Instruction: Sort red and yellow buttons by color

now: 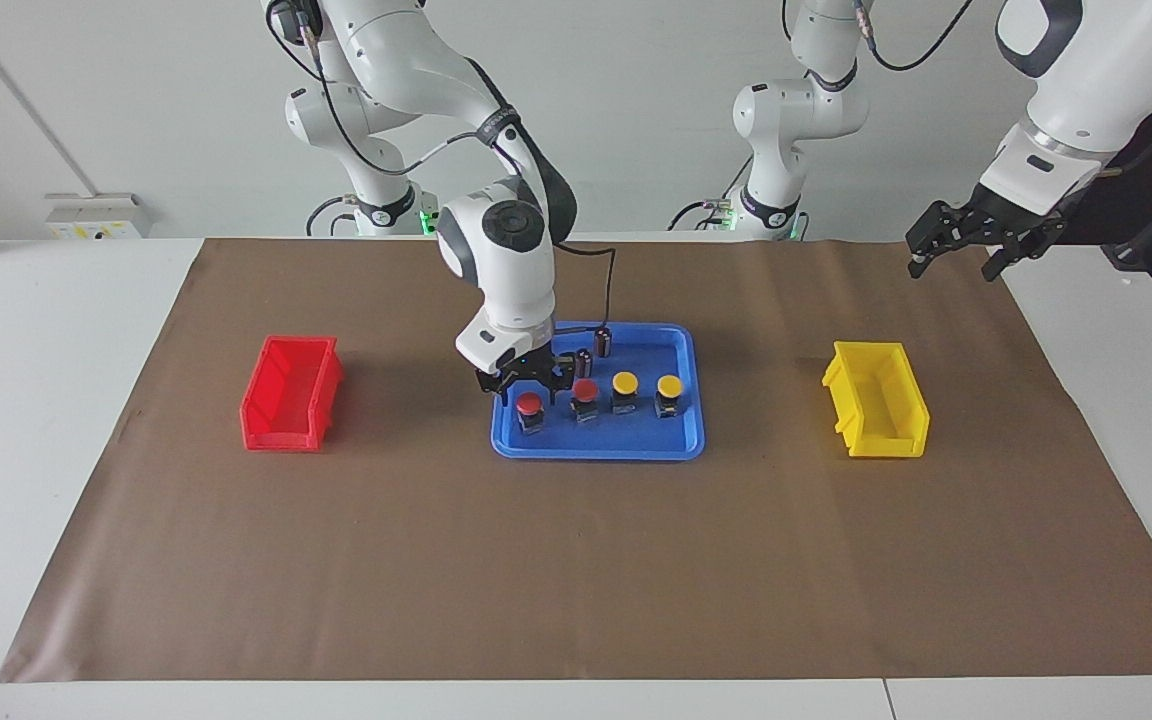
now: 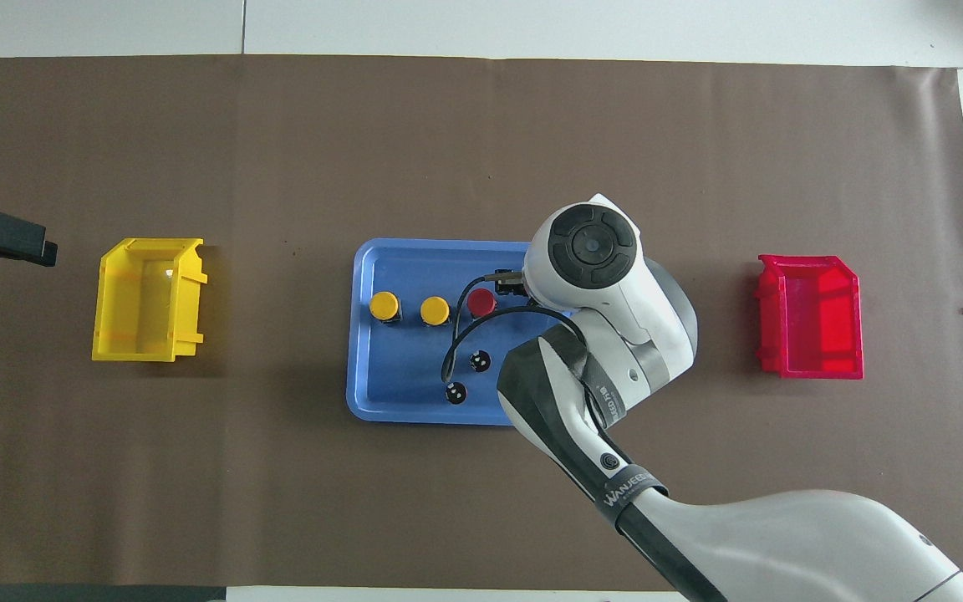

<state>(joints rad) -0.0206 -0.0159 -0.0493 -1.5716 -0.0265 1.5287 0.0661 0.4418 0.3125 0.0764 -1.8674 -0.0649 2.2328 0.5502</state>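
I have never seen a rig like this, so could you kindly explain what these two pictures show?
Two robot arms work at a table. One picture faces them; the other looks down from above their end. A blue tray holds two red buttons, two yellow buttons and two dark cylinders. A red bin and a yellow bin stand at the table's ends. The right gripper is down at a red button, nothing lifted yet. The left gripper waits open, raised past the yellow bin.
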